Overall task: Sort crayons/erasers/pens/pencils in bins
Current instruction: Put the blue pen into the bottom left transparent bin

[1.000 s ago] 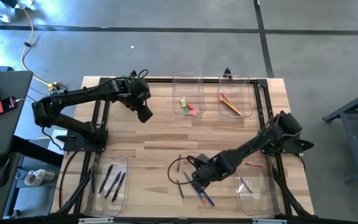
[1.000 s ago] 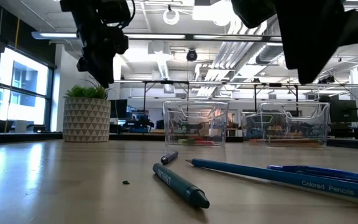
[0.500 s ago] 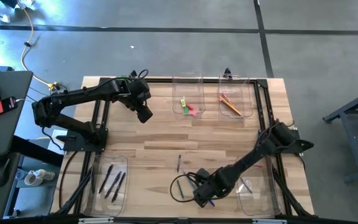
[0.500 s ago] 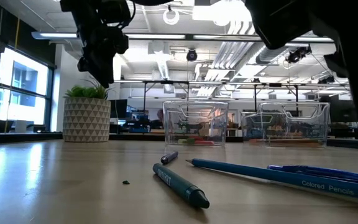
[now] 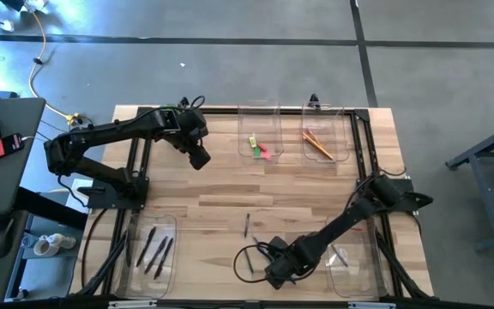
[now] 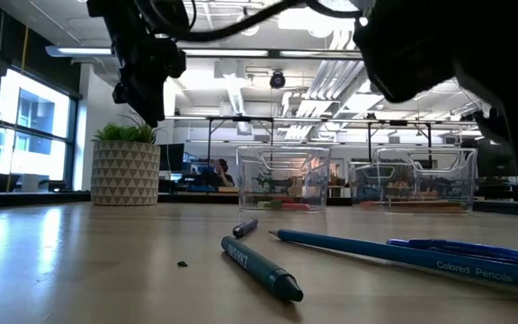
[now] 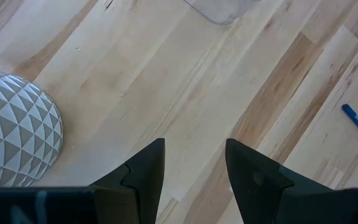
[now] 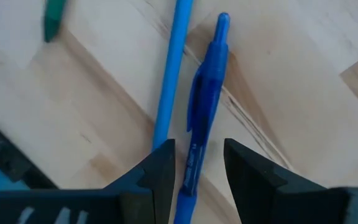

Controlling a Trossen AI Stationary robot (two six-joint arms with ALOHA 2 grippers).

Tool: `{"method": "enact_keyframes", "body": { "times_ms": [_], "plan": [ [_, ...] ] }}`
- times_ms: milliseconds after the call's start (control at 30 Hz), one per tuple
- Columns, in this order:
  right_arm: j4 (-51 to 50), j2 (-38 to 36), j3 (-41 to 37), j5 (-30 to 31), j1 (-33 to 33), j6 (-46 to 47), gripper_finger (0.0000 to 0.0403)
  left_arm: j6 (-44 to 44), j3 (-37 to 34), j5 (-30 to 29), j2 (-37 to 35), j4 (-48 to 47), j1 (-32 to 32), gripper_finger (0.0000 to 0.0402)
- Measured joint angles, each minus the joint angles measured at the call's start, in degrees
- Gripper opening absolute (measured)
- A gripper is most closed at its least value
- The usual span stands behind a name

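Observation:
A blue pen lies flat on the wood near the table's front edge, beside a blue coloured pencil and a teal crayon. My right gripper hangs open just above the pen, one finger on either side of it, touching nothing; in the high view it hides the pen. My left gripper waits open, high over the far left of the table. The far bins hold erasers and pencils; the near left bin holds dark pens.
A small dark crayon lies toward the table's middle. A clear bin stands at the near right, close to my right arm. A white patterned planter stands at the far left. A black cable loops by my right gripper.
My right gripper has gone toward the table's near edge and down, and now stands low over the blue pen, still open. The pens and crayons on the table have not moved.

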Motion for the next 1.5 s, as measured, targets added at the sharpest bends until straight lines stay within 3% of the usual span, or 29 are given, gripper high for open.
{"method": "enact_keyframes", "body": {
  "times_ms": [500,833,1100,1500],
  "plan": [
    [-6.9,0.9,0.2,-0.2,0.0,10.5,0.0125,0.0,0.0,0.0,0.0,0.0,0.0,0.0158],
    [-9.8,0.9,-0.1,-3.3,-1.6,15.5,0.0060,1.3,0.0,0.0,0.0,0.0,0.0,0.0158],
    [-9.5,0.8,-0.1,-3.5,-2.0,15.3,0.0031,1.5,0.0,0.4,0.0,0.0,0.0,0.0158],
    [-9.7,1.2,1.8,-1.9,-1.4,13.6,0.0026,3.4,0.0,0.7,0.0,0.0,0.0,0.0158]
  ]
}}
